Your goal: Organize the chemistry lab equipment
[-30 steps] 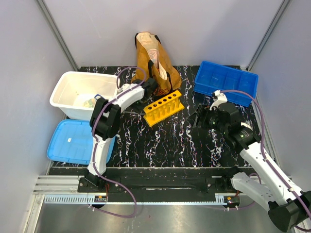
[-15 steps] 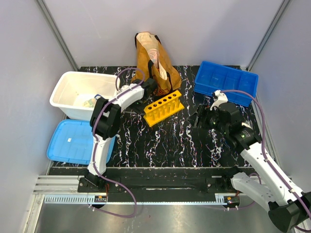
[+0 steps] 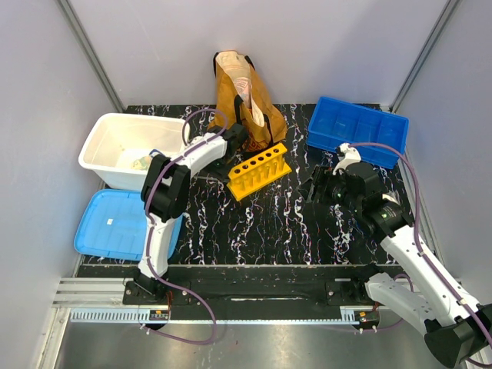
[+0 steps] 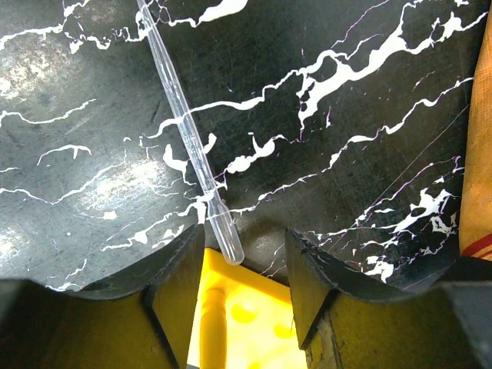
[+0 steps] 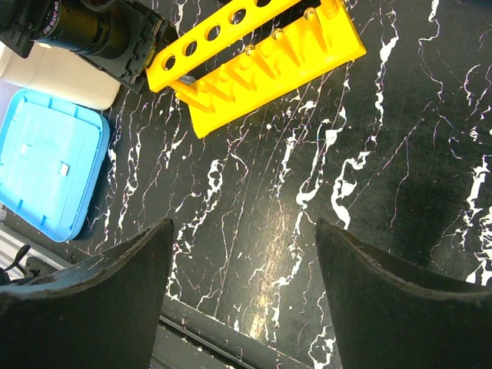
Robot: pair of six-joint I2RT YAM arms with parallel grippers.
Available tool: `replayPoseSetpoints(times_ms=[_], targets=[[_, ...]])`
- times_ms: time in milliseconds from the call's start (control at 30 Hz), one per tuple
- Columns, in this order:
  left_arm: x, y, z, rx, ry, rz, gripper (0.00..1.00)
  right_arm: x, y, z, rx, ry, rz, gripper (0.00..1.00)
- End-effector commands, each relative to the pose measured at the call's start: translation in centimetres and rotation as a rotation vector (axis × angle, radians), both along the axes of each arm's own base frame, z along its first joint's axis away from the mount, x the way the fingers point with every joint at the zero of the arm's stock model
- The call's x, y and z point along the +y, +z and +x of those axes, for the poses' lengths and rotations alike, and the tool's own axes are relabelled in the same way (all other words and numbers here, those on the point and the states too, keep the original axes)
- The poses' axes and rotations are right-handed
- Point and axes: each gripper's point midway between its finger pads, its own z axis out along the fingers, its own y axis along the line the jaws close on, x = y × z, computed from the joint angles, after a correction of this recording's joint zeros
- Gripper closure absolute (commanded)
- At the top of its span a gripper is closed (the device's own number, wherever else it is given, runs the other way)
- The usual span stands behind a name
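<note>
While the left end effector (image 4: 244, 238) stretches forward, spread over a pipette (image 4: 187, 134), the right end effector (image 5: 244, 231) gapes.

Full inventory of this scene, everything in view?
rack: 1, yellow, table centre
pipette: 1, clear, on table, one end at rack
bag: 1, brown, behind rack
tray: 1, blue, divided, rear right
tub: 1, white, left
item: 1, pale, in tub, unclear what
lid: 1, light blue, in front of tub
table: 1, black marbled
left gripper: 1, open, at rack's left end
right gripper: 1, open, over table right of rack
</note>
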Motion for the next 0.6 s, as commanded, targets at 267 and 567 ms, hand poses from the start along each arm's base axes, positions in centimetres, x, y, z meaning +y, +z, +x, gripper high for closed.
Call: replayPoseSetpoints(times_ms=[267,567], targets=[[-2.9,2.6,-1.4,-0.028,-0.035,-0.101,0.5,0.3,2.1,1.0,-0.072,0.001,0.008,0.21],[-3.0,3.3,-2.0,-0.045,-0.051,-0.074,0.5,0.6,2.0,1.3,-0.072,0.007,0.009,0.21]])
